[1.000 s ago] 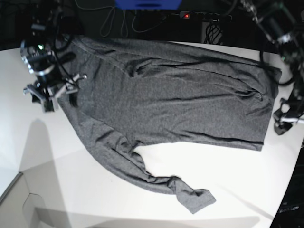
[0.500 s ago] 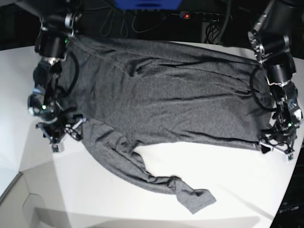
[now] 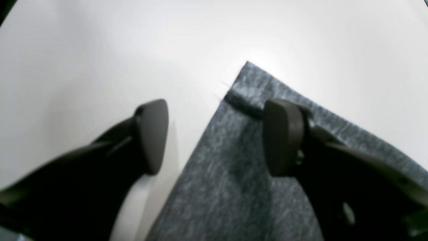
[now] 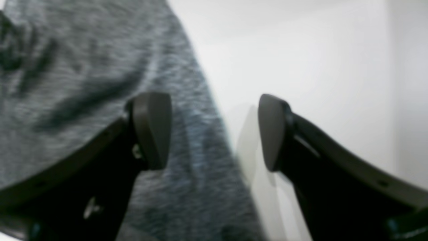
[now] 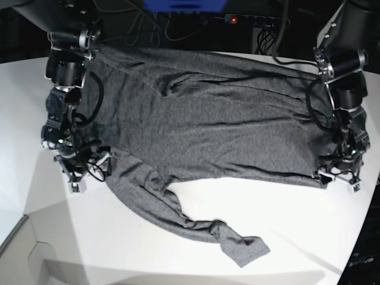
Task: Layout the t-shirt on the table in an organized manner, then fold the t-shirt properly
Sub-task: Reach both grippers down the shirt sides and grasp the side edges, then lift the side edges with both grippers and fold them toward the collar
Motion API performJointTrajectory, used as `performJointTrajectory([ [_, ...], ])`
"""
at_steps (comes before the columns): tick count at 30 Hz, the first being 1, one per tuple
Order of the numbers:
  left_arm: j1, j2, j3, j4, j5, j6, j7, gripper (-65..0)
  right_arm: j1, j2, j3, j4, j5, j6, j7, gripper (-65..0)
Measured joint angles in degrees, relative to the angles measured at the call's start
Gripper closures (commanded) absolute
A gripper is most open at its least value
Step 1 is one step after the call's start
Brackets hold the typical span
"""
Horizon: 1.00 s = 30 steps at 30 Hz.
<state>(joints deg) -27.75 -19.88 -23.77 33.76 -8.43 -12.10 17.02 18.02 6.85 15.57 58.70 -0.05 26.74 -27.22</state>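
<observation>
Since 0.5 s ago I see both arms shifted slightly inward along the t-shirt (image 5: 208, 119), which lies spread on the table (image 5: 297, 231). The left gripper (image 3: 214, 137) stands wide apart, straddling the hem corner. The right gripper (image 4: 214, 130) is also wide, straddling the shirt's edge.

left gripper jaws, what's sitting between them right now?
Left wrist view: the left gripper straddles the t-shirt corner edge; half bare table, half fabric. Open, nothing pinched.
</observation>
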Motion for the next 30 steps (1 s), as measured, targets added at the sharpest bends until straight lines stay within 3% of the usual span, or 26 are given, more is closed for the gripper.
performJointTrajectory([
  [7,0.1,0.0,10.3,-1.7,-0.3,0.2,-5.6,-42.9,-1.6,-0.1,-4.5,0.5,0.1,-0.4,1.6,-40.6],
  [13,-1.6,0.8,10.6,-5.4,-0.3,0.3,-8.5,-42.9,-2.7,-0.2,-4.6,0.7,0.5,-0.4,2.9,-40.2],
  [17,-4.4,0.9,10.8,-10.2,0.0,0.3,-9.9,-42.3,-3.1,-0.2,-4.6,0.8,0.5,-0.4,3.0,-33.5],
  [18,-4.7,0.9,10.8,-11.1,-0.1,0.3,-11.4,-40.6,-3.4,-0.2,-4.6,1.0,0.5,-0.4,3.4,-31.3],
  [20,-4.8,0.8,10.8,-13.1,-0.1,0.3,-14.5,-30.9,-3.8,-0.2,-4.6,1.2,0.8,-0.4,4.1,-27.8],
  [24,-4.8,0.7,10.8,-14.5,-0.6,0.3,-16.8,-1.0,-4.1,-0.1,-4.7,2.0,0.9,-0.4,2.9,-23.1],
  [27,-4.8,0.7,10.8,-14.6,-0.8,0.3,-16.9,-2.1,-4.7,-0.2,-4.8,3.5,0.9,-0.2,1.7,-16.0],
  [30,-4.8,0.7,10.8,-14.3,-0.8,0.3,-16.7,0.0,-6.2,-0.4,-4.8,6.3,0.7,-0.2,0.4,-3.8],
])
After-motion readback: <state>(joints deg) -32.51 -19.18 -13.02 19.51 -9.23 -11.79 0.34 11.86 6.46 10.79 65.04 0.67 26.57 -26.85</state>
